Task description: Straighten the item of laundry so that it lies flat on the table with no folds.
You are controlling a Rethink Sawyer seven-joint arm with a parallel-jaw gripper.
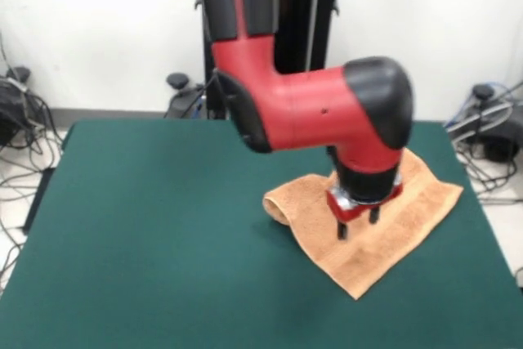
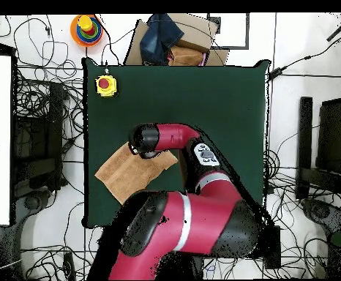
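Note:
The item of laundry (image 1: 409, 202), an orange-tan towel, lies slantwise on the right part of the green table (image 1: 147, 226). Its left end is curled over into a fold (image 1: 279, 204), and the rest looks fairly flat down to a near corner. My gripper (image 1: 358, 225) points straight down over the towel's near part. It is open, its two dark fingers apart with nothing between them, the tips well above the cloth. From overhead the towel (image 2: 122, 174) shows at the table's left side, and the arm's wrist (image 2: 145, 140) hides the gripper.
A red button on a yellow box (image 2: 105, 85) sits at a table corner. Past the table edge lie a cardboard box with dark cloth (image 2: 175, 38), a ring toy (image 2: 85, 29) and cables (image 1: 490, 132).

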